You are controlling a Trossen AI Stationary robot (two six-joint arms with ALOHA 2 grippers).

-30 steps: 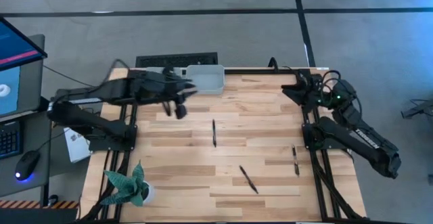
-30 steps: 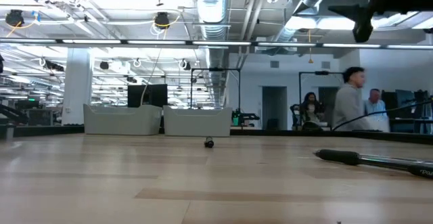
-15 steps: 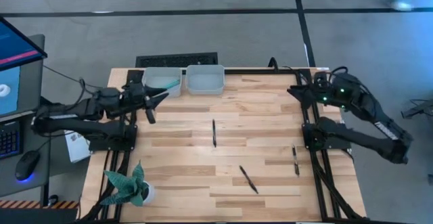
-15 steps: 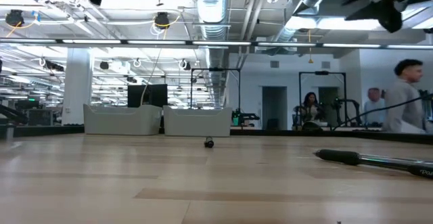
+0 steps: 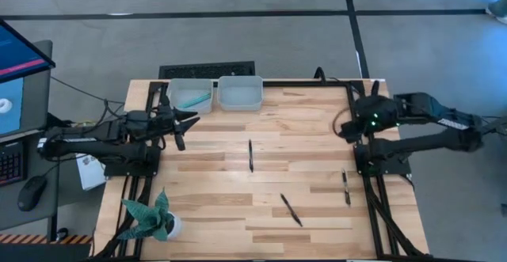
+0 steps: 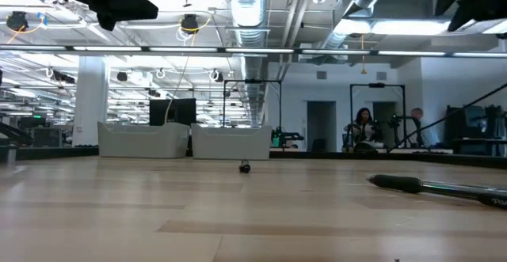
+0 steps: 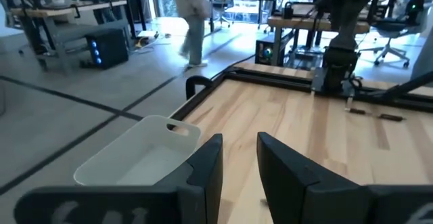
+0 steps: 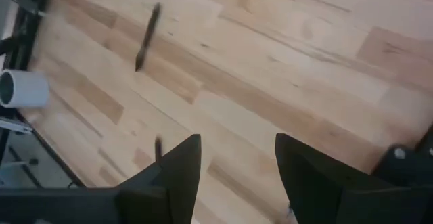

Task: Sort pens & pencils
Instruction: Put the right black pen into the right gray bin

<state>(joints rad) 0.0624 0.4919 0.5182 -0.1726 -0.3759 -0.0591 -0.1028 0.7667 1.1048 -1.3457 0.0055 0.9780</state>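
Note:
Three black pens lie flat on the wooden table: one at the middle (image 5: pixel 250 155), one nearer the near edge (image 5: pixel 290 209) and one by the right edge (image 5: pixel 346 187). The low view shows the nearest one lying level (image 6: pixel 436 187). Teal pencils (image 5: pixel 194 100) rest inside the left of two grey bins (image 5: pixel 190 94). My left gripper (image 5: pixel 188 126) (image 7: pixel 240 160) is open and hovers by the table's left edge, just near of that bin. My right gripper (image 5: pixel 345 126) (image 8: pixel 237 170) is open, above the right edge, with a black pen (image 8: pixel 147 36) ahead of it.
A second grey bin (image 5: pixel 240 93) stands beside the first at the far edge. A teal spiky potted plant (image 5: pixel 154 218) sits at the near left corner. Black frame rails border the table. People stand in the room behind (image 6: pixel 364 127).
My left gripper has drawn back from beside the right bin toward the table's left edge. My right arm has swung its elbow out to the right, and its gripper has come a little toward the near edge. The pens have stayed put.

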